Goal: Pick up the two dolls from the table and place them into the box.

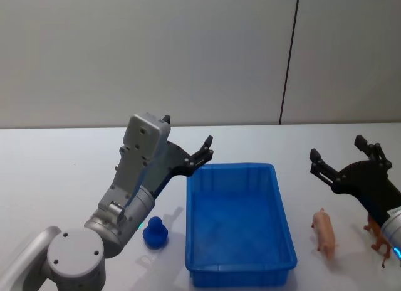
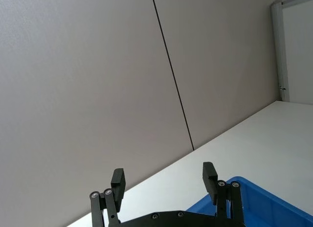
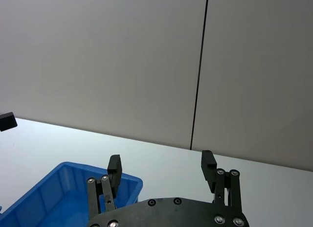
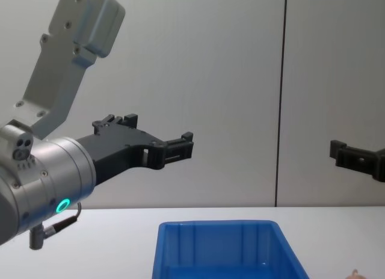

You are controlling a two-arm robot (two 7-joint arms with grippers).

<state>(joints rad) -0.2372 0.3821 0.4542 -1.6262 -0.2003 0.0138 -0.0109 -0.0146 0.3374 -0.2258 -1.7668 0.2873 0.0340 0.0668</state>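
Both dolls wait on the table (image 1: 62, 159), right of the blue box (image 1: 232, 167).
The right gripper (image 1: 337, 150) hangs wide open and empty; it should come down across the pinkish-tan doll's (image 1: 324, 233) body, not its thin legs. The reddish-brown doll (image 1: 378, 234) seems partly hidden under that arm. The left gripper (image 1: 187, 133), also open and empty, hovers by the box's far-left corner.

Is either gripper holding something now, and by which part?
Nothing is held. The left gripper and right gripper hover with jaws open and empty; the pink doll and reddish-brown doll are on the table.
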